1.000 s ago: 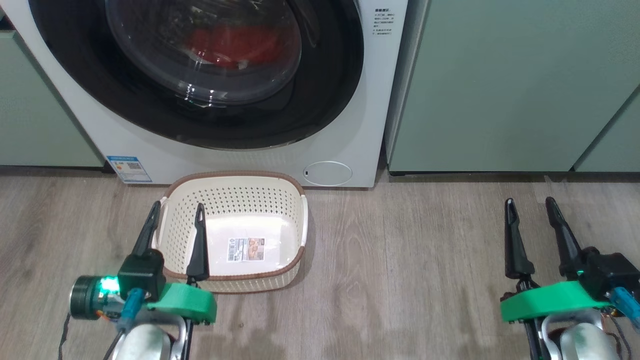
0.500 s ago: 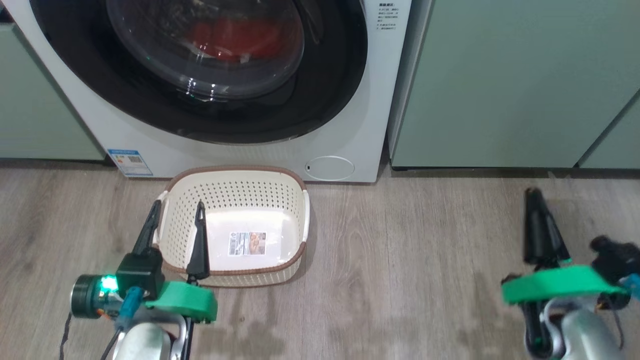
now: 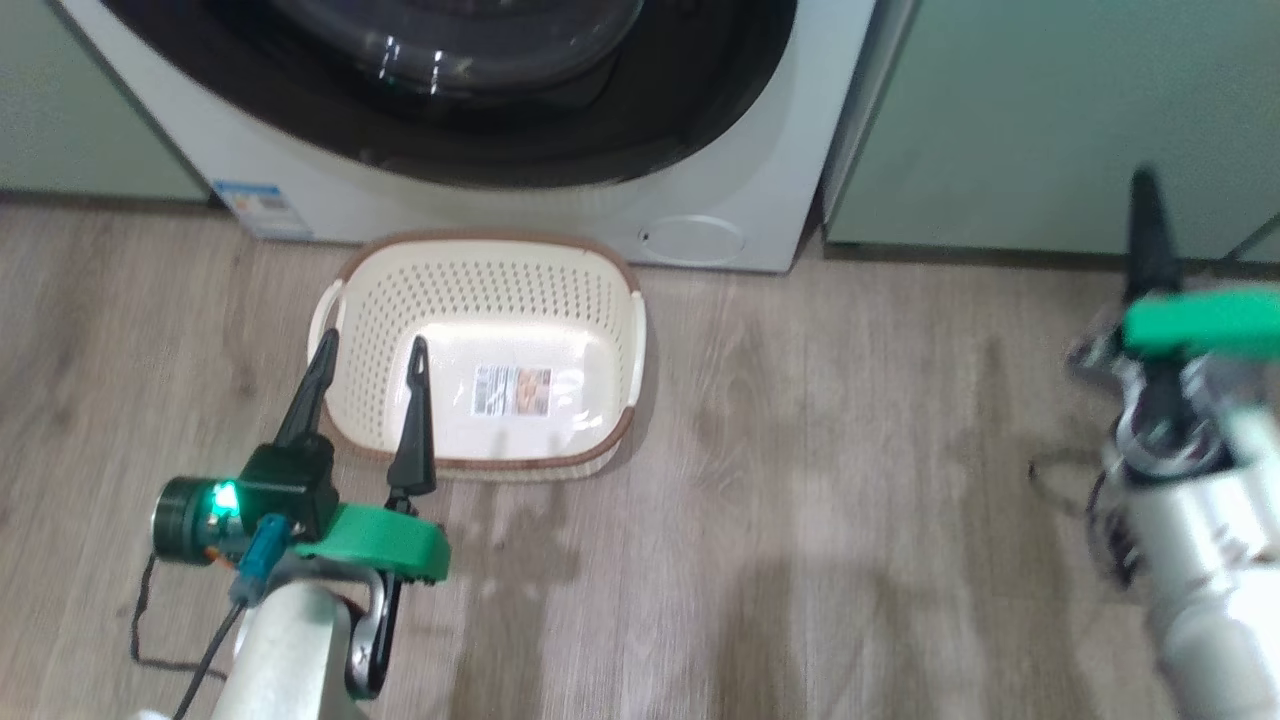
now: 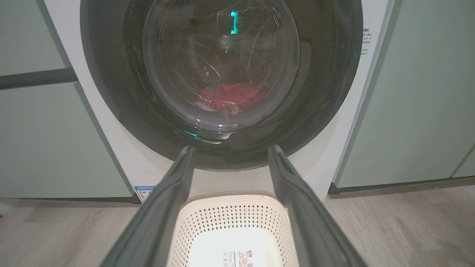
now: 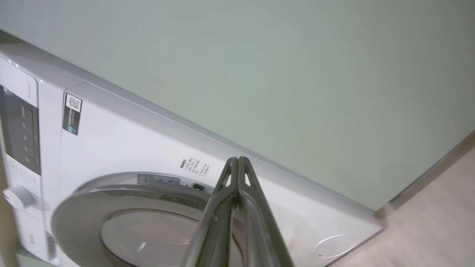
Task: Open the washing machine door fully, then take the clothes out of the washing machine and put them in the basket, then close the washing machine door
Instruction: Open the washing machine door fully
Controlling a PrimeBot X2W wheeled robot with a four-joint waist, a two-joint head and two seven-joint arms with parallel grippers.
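Behind WM door (image 4: 221, 55): bunched red clothes (image 4: 232, 97)

The washing machine (image 3: 600, 205) is white, its door (image 4: 107, 92) rimmed in glossy black; the clothes (image 4: 232, 97) are bright red. The basket (image 3: 480, 290) is cream, dotted with small holes and edged in brown braid. Cabinets (image 3: 1000, 110) are pale green, the floor (image 3: 820, 480) grey-brown wood grain, the left gripper (image 3: 372, 342) black-fingered on a green mount.

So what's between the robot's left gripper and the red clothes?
In the left wrist view, the basket sits on the floor ahead of the left gripper, and the washing machine door covers the clothes, which show through its glass.
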